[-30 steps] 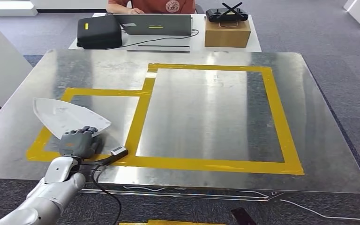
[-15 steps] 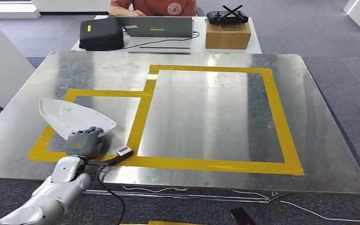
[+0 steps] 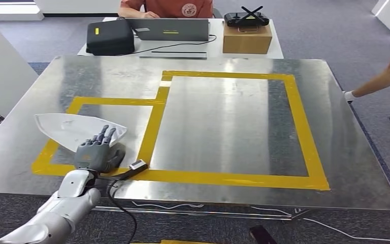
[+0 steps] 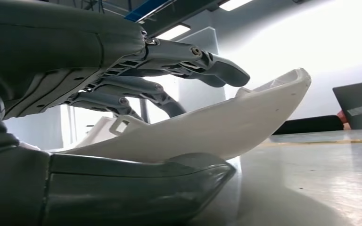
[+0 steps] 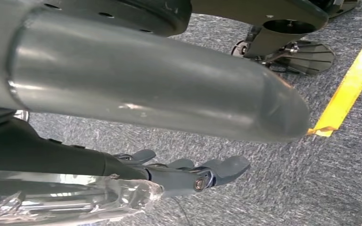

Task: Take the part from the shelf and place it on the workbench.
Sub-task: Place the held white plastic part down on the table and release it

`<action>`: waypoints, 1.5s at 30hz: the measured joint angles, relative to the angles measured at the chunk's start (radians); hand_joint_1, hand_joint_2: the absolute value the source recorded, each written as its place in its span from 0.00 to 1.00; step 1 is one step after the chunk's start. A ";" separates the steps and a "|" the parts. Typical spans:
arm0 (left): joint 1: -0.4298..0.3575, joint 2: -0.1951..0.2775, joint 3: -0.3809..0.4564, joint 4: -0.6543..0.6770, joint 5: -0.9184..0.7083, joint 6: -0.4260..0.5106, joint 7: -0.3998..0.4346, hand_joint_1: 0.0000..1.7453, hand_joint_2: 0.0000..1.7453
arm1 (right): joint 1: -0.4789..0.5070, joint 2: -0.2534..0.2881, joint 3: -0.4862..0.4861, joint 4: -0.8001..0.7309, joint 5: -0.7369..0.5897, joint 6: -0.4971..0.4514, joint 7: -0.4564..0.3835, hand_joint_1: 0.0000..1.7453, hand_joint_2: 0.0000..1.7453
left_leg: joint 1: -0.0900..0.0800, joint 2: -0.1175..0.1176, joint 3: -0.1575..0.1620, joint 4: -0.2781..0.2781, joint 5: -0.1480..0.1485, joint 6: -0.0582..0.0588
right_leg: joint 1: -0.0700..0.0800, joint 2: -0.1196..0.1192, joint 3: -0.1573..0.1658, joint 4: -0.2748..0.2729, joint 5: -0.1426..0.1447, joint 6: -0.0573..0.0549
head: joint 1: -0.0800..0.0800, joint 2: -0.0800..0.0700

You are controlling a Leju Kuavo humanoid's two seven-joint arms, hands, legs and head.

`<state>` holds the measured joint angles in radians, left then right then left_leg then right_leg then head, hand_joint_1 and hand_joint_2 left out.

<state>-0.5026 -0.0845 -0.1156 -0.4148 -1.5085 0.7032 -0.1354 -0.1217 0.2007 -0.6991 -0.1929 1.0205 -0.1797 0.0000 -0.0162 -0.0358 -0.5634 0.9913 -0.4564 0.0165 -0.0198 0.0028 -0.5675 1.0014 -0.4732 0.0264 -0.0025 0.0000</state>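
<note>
The white, flat, pointed part (image 3: pixel 73 129) lies on the metal workbench (image 3: pixel 223 122) partly inside the small yellow-taped box at the front left. My left hand (image 3: pixel 95 152) is at the part's near edge, fingers stretched out and spread above it. In the left wrist view the fingers (image 4: pixel 169 52) stand off the part (image 4: pixel 226 127) with a gap, while the thumb (image 4: pixel 136 188) lies under its edge. My right hand (image 5: pixel 188 174) hangs low over grey carpet and holds nothing.
Yellow tape (image 3: pixel 304 132) outlines a larger box to the right. Behind the bench a person sits at a table with a laptop (image 3: pixel 170 29), a black case (image 3: pixel 109 36) and a cardboard box (image 3: pixel 247 36). A person's arm (image 3: pixel 381 81) reaches in at the right edge. A white cabinet (image 3: pixel 0 66) stands at the left.
My left hand's fingers have uncurled and lifted off the part, which has settled lower and flatter on the bench. A person's arm has come in at the right edge.
</note>
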 joint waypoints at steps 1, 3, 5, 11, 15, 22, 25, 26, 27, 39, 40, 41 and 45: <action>0.002 -0.001 0.000 0.000 -0.001 0.001 -0.002 0.00 0.00 | 0.000 0.000 -0.001 0.000 0.001 0.000 0.000 0.00 0.00 | 0.000 0.000 0.000 0.000 0.000 0.000 | 0.000 0.000 0.000 0.000 0.000 0.000 | 0.000 0.000; 0.006 -0.001 0.001 0.000 -0.002 0.003 -0.003 0.00 0.00 | 0.000 0.000 -0.002 0.000 0.003 0.000 0.000 0.00 0.00 | 0.000 0.000 0.001 0.000 0.000 0.000 | 0.000 0.000 0.000 0.000 0.000 0.000 | 0.000 0.000; 0.010 -0.001 0.002 0.000 -0.002 0.003 -0.003 0.00 0.00 | 0.000 0.000 -0.004 0.000 0.003 0.000 0.000 0.00 0.00 | 0.000 0.000 0.001 0.000 0.000 0.000 | 0.000 0.000 -0.001 0.000 0.000 0.000 | 0.000 0.000; 0.023 -0.003 0.006 0.000 -0.003 0.004 -0.005 0.00 0.00 | 0.000 0.000 -0.005 0.000 0.006 0.000 0.000 0.00 0.00 | 0.000 0.000 -0.001 0.000 0.000 0.000 | 0.000 0.000 -0.002 0.000 0.000 0.000 | 0.000 0.000; 0.026 -0.005 0.011 -0.005 -0.009 0.004 -0.005 0.00 0.00 | 0.000 0.000 -0.005 0.000 0.012 -0.001 0.000 0.00 0.00 | 0.000 0.000 -0.001 0.000 -0.001 0.000 | 0.000 0.000 -0.002 -0.001 0.000 0.000 | 0.000 0.000; 0.030 -0.007 0.018 -0.014 -0.018 0.004 -0.003 0.00 0.00 | 0.000 0.000 -0.006 0.000 0.017 -0.001 0.002 0.00 0.00 | 0.000 0.000 -0.001 0.000 -0.001 0.001 | 0.000 0.000 -0.002 -0.001 -0.001 0.000 | 0.000 0.000; 0.039 -0.008 0.020 -0.031 -0.028 0.005 0.008 0.00 0.00 | 0.000 0.000 -0.010 0.000 0.019 -0.001 0.003 0.00 0.00 | 0.000 0.000 -0.001 0.000 -0.001 0.001 | 0.000 0.000 -0.002 -0.001 -0.001 0.001 | 0.000 0.000; 0.043 -0.008 0.021 -0.038 -0.030 0.006 0.012 0.00 0.00 | 0.000 0.000 -0.011 0.000 0.020 -0.001 0.004 0.00 0.00 | 0.000 0.000 -0.001 0.000 -0.001 0.001 | 0.000 0.000 -0.002 -0.001 -0.001 0.001 | 0.000 0.000; 0.048 -0.008 0.021 -0.046 -0.030 0.006 0.016 0.00 0.00 | 0.000 0.000 -0.013 0.000 0.020 -0.001 0.004 0.00 0.00 | 0.000 0.000 -0.001 0.000 -0.001 0.001 | 0.000 0.001 -0.002 -0.001 -0.001 0.001 | 0.000 0.000; 0.084 -0.002 0.027 -0.110 -0.030 0.006 0.034 0.00 0.00 | 0.002 0.004 -0.025 0.000 0.031 -0.004 0.011 0.00 0.00 | 0.013 0.010 -0.002 -0.046 0.042 0.028 | -0.002 0.002 -0.092 0.189 -0.116 0.027 | 0.006 0.000; 0.086 -0.002 0.028 -0.110 -0.030 0.006 0.034 0.00 0.00 | 0.004 0.004 -0.027 0.000 0.032 -0.004 0.013 0.00 0.00 | 0.014 0.010 -0.007 -0.044 0.044 0.026 | -0.004 0.002 -0.111 0.238 -0.134 0.030 | 0.006 0.000; 0.087 -0.001 0.030 -0.110 -0.030 0.006 0.034 0.00 0.00 | 0.005 0.004 -0.028 0.000 0.032 -0.005 0.014 0.00 0.00 | 0.016 0.010 -0.011 -0.042 0.046 0.022 | -0.007 0.002 -0.113 0.252 -0.132 0.034 | 0.006 0.000; 0.084 0.004 0.040 -0.110 -0.029 0.005 0.035 0.00 0.00 | 0.003 0.003 -0.030 0.000 0.034 -0.008 0.022 0.00 0.00 | 0.025 0.005 -0.033 -0.012 0.044 -0.003 | -0.016 0.007 0.011 0.036 -0.040 0.046 | 0.008 0.000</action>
<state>-0.4191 -0.0805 -0.0753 -0.5243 -1.5378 0.7079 -0.1008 -0.1187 0.2034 -0.7286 -0.1925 1.0540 -0.1876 0.0219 0.0091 -0.0311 -0.5960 0.9795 -0.4126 0.0135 -0.0359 0.0100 -0.5565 1.0376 -0.5135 0.0719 0.0058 -0.0001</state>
